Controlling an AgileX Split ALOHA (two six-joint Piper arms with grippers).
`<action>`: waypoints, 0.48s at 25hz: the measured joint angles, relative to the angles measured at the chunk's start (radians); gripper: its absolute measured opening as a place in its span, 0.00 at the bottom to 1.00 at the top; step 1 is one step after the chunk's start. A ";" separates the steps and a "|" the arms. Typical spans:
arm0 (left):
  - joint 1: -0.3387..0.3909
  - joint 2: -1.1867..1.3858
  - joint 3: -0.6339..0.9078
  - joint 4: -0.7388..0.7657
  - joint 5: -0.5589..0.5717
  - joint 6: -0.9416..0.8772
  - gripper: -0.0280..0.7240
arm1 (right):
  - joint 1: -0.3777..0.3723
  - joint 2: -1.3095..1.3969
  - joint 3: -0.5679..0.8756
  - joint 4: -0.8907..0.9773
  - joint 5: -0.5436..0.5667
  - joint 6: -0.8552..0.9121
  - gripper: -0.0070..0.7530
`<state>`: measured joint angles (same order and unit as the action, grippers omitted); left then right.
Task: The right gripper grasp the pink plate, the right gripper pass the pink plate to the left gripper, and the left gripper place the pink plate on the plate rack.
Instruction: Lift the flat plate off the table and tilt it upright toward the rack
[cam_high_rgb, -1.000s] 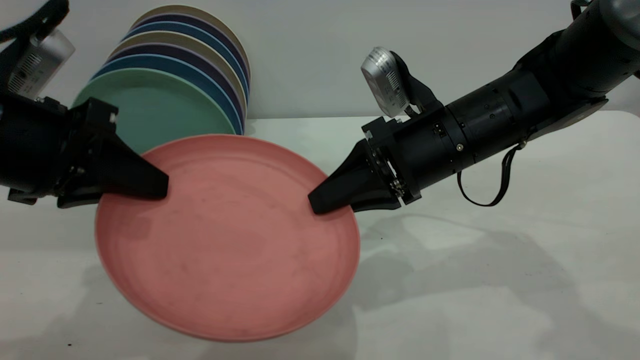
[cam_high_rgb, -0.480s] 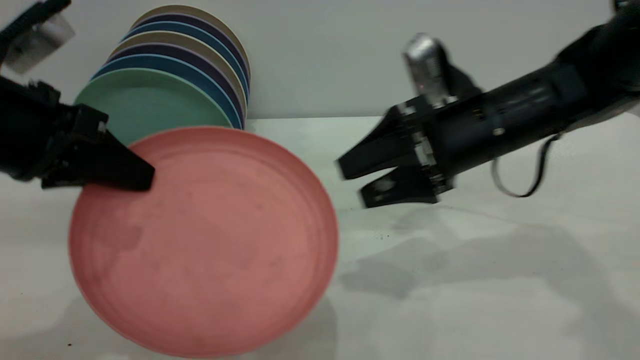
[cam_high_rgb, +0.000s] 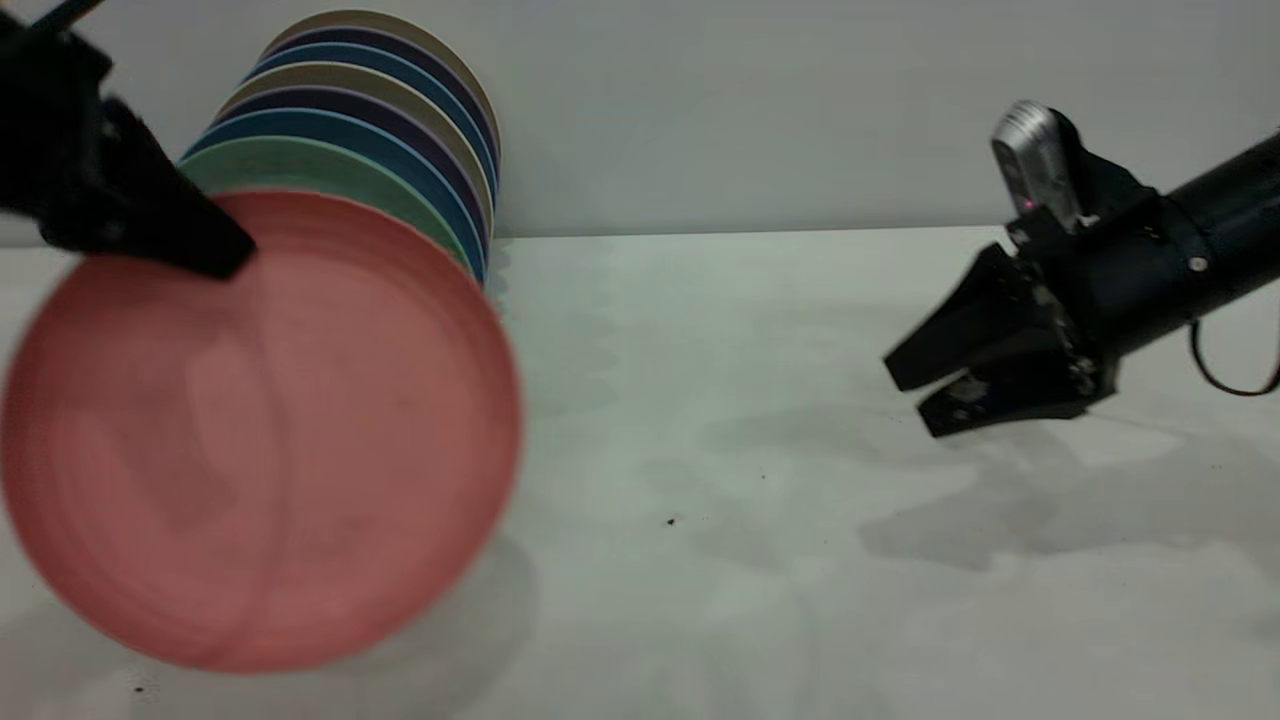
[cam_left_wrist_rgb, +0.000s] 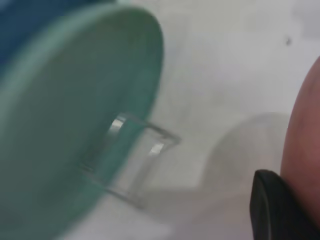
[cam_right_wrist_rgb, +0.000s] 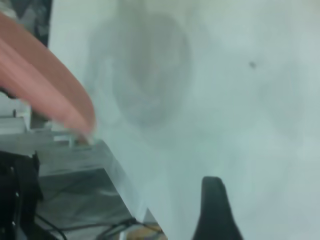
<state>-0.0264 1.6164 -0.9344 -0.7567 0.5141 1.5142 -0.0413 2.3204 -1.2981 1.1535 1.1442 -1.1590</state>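
The pink plate hangs nearly upright at the left, in front of the teal-green plate, and is held off the table by its upper left rim. My left gripper is shut on that rim; in the left wrist view one black finger lies against the plate. The plate rack shows there as thin silvery wire loops under the teal-green plate. My right gripper is open and empty over the table at the right, far from the plate. The plate's edge shows in the right wrist view.
A row of several upright plates in blue, beige and dark tones stands on the rack at the back left. The white table spreads between the two arms. Its edge shows in the right wrist view.
My right gripper let go of the pink plate, opened and drew back to the right. My left gripper carried the plate left and up, tilting it upright toward the rack.
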 joint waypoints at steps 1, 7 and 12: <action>0.000 0.000 -0.026 0.032 0.012 0.031 0.10 | -0.003 0.000 0.000 -0.014 0.000 0.004 0.72; 0.000 0.000 -0.196 0.081 0.091 0.312 0.10 | -0.004 0.000 0.000 -0.038 0.000 0.008 0.71; 0.000 0.000 -0.248 0.076 0.113 0.522 0.10 | -0.004 0.000 0.000 -0.043 0.000 0.009 0.71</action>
<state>-0.0264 1.6164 -1.1819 -0.6808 0.6270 2.0358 -0.0458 2.3204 -1.2981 1.1102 1.1442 -1.1497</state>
